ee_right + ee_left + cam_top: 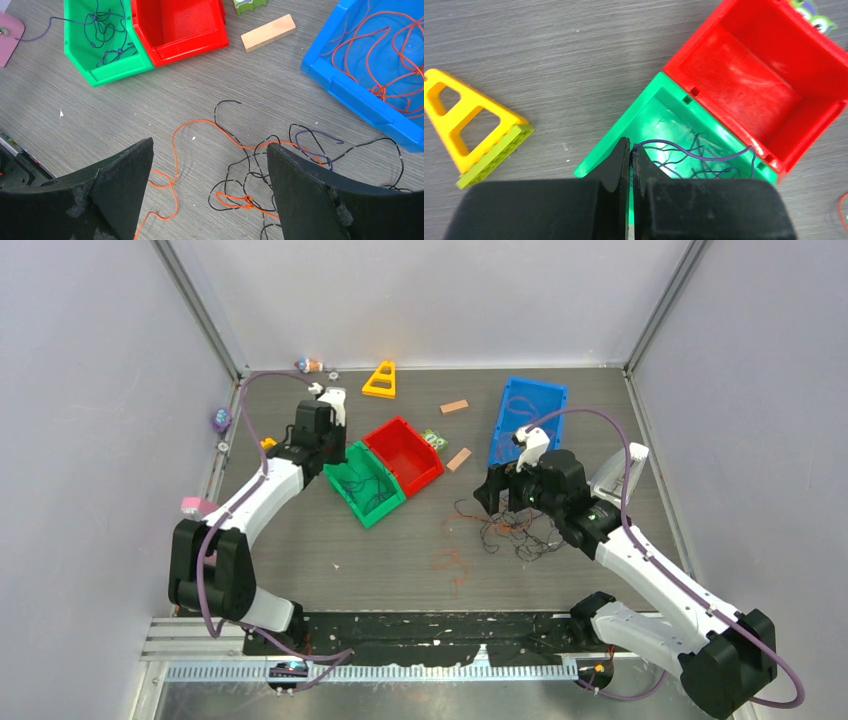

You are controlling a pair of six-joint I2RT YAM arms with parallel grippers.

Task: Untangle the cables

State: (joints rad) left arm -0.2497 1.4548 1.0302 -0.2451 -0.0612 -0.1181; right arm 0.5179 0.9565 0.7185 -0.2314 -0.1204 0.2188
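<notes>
A tangle of thin black, orange and purple cables (pixel 512 530) lies on the table right of centre, and also shows in the right wrist view (pixel 250 170). My right gripper (pixel 500 498) hangs open just above it (pixel 210 145), holding nothing. A loose orange cable (pixel 450 562) lies to the tangle's left. Purple cables (pixel 704 160) lie in the green bin (pixel 345 490). My left gripper (pixel 630 146) is shut on one purple cable (pixel 694 156) above that bin. Orange cables (pixel 385 55) lie in the blue bin (pixel 548 395).
An empty red bin (pixel 405 452) touches the green one. A yellow triangle brick (pixel 381 380), two wooden blocks (pixel 454 407) (pixel 459 459), a small green toy (pixel 433 438) and a pink piece (pixel 195 506) lie around. Walls close in on three sides.
</notes>
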